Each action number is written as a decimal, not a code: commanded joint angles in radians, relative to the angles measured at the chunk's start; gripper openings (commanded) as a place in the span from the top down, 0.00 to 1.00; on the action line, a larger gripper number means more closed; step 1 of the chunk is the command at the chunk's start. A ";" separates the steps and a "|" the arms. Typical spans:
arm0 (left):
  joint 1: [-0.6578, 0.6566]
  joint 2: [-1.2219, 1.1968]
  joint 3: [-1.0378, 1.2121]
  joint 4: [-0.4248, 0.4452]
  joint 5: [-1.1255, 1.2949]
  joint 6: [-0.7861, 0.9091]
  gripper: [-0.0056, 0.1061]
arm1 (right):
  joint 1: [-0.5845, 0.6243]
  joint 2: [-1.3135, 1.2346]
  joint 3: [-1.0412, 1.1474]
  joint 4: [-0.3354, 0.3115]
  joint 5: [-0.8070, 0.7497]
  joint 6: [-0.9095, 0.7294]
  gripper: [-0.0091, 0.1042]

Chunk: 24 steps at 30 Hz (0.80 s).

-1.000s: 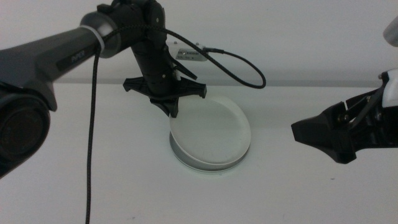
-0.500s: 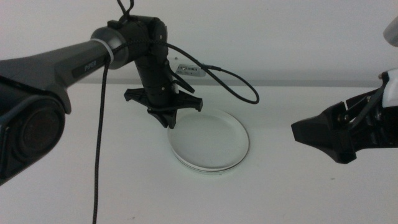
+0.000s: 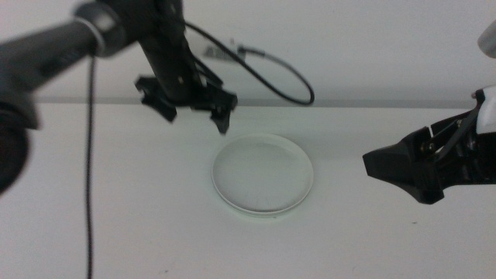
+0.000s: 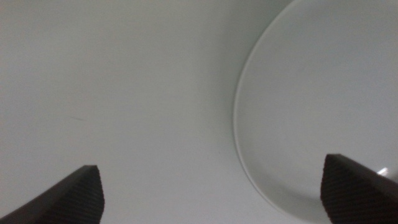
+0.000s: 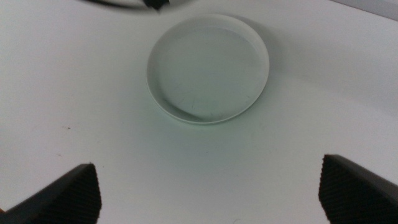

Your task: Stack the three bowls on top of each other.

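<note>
A cream-white bowl (image 3: 263,172) lies flat on top of a stack in the middle of the table. Only a thin rim of a lower bowl (image 3: 260,211) shows under its near edge, so the grey and pale green bowls are mostly hidden. The stack also shows in the left wrist view (image 4: 311,112) and the right wrist view (image 5: 208,68). My left gripper (image 3: 194,110) hangs open and empty above the table, behind and left of the stack. My right gripper (image 3: 391,177) waits open and empty at the right, well apart from the stack.
A black cable (image 3: 279,74) loops from the left arm over the back of the white table (image 3: 116,201). The table's far edge meets a pale wall (image 3: 372,46).
The top bowl has dropped from tilted to flat on the stack. My left gripper let go of its rim, rose and moved back to the left. The right arm has not moved.
</note>
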<state>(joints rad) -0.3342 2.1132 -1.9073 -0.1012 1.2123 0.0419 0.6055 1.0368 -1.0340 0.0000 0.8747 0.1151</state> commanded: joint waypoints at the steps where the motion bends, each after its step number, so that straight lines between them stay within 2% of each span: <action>1: 0.003 -0.107 0.026 0.005 0.043 0.009 0.11 | 0.002 -0.004 0.004 0.000 -0.007 0.000 0.10; 7: 0.004 -0.356 0.242 0.052 -0.028 0.011 0.11 | 0.002 -0.004 0.004 0.000 -0.007 0.000 0.10; 13: 0.004 -0.673 0.565 0.101 -0.148 0.006 0.11 | 0.002 -0.004 0.004 0.000 -0.007 0.000 0.10; 19: 0.004 -0.980 0.841 0.130 -0.209 -0.144 0.11 | 0.002 -0.004 0.004 0.000 -0.007 0.000 0.10; 24: 0.004 -1.194 1.039 0.128 -0.442 -0.148 0.11 | 0.002 -0.004 0.004 0.000 -0.007 0.000 0.10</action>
<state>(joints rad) -0.3323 0.9752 -0.9228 0.0275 0.8724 -0.0853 0.6055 1.0368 -1.0340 0.0000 0.8747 0.1151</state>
